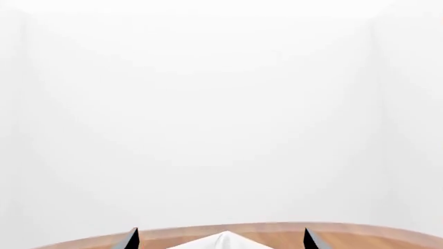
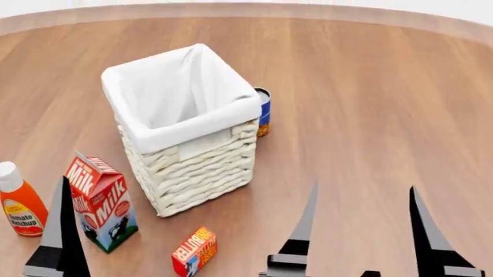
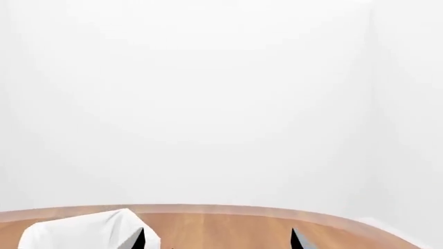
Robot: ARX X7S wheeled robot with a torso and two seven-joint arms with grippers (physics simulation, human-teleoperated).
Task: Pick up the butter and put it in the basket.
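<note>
- The right gripper (image 2: 362, 199) shows in the head view as two dark pointed fingers standing well apart, jaws spread and holding nothing.
- Only one finger of the left gripper (image 2: 63, 231) shows in the head view; the left wrist view shows both tips (image 1: 220, 239) set wide apart, so these jaws are spread and bare too.
- The butter (image 2: 194, 251) lies on the wooden table (image 2: 370, 104) between the two grippers, touching neither, and nearer the right gripper's inner finger than the left finger.
- The basket (image 2: 189, 144) stands beyond the butter, farther out than both sets of jaws.
- The milk carton (image 2: 101, 202) stands just beside the left finger; the ketchup bottle (image 2: 21, 202) is on that finger's outer side.
- A blue can (image 2: 264, 109) peeks out behind the basket.
- Neither wrist view shows the butter: each shows mostly white wall, a strip of table and a piece of the basket's white liner (image 1: 223, 241) (image 3: 83, 231).
</note>
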